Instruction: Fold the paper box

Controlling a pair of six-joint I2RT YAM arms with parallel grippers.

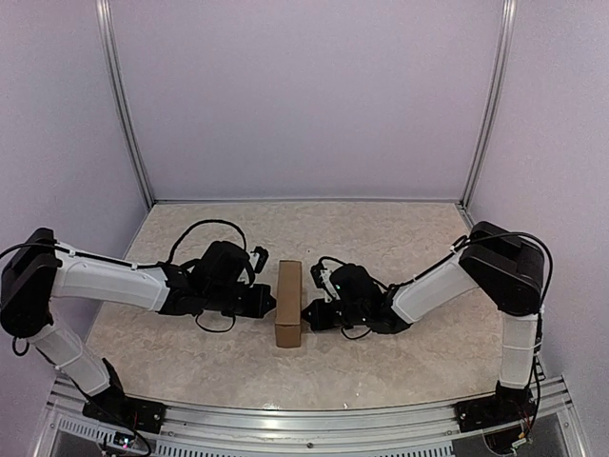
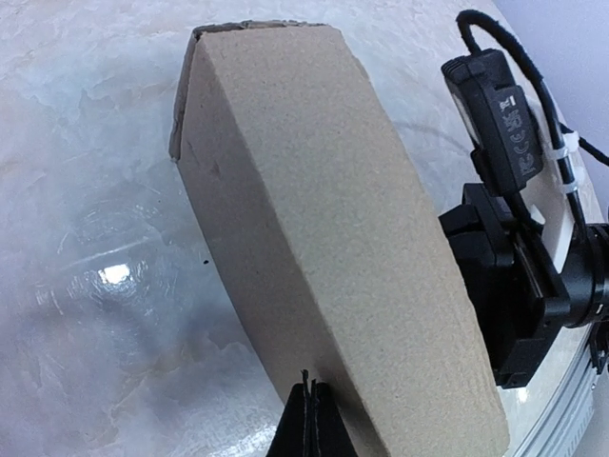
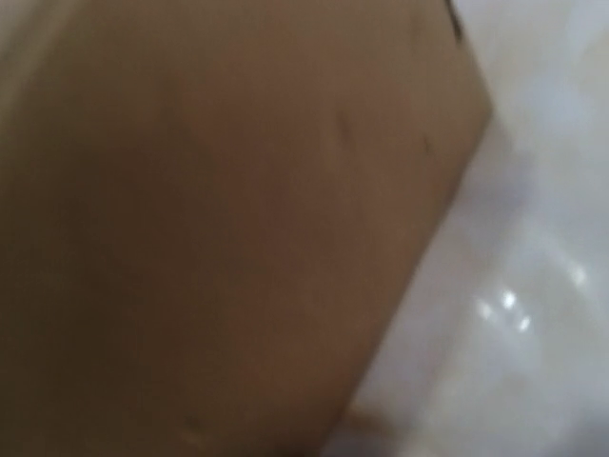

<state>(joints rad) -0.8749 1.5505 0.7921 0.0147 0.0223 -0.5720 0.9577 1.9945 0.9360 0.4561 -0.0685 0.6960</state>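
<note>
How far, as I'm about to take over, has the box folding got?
Done: the paper box stands on the table as a formed oblong, its sides up. In hand: the left gripper and right gripper, both shut, sit with their tips at its opposite long sides, seemingly squaring it. Left: one end flap looks slightly proud in the left wrist view; the other end is unclear.

**Enclosure and tabletop**

Back wall (image 1: 304, 95) — flat panel, pale lilac-white, unmarked. Left side wall (image 1: 48, 114) and right side wall (image 1: 561, 114) in the same tone. An aluminium post stands at each back corner: left upright (image 1: 124, 105), right upright (image 1: 490, 105). Tabletop (image 1: 400, 233) pale marbled beige, glossy — the left wrist view catches a bright light glint (image 2: 114, 274) on it. Ribbed metal rail (image 1: 314, 424) runs along the near edge.
</note>
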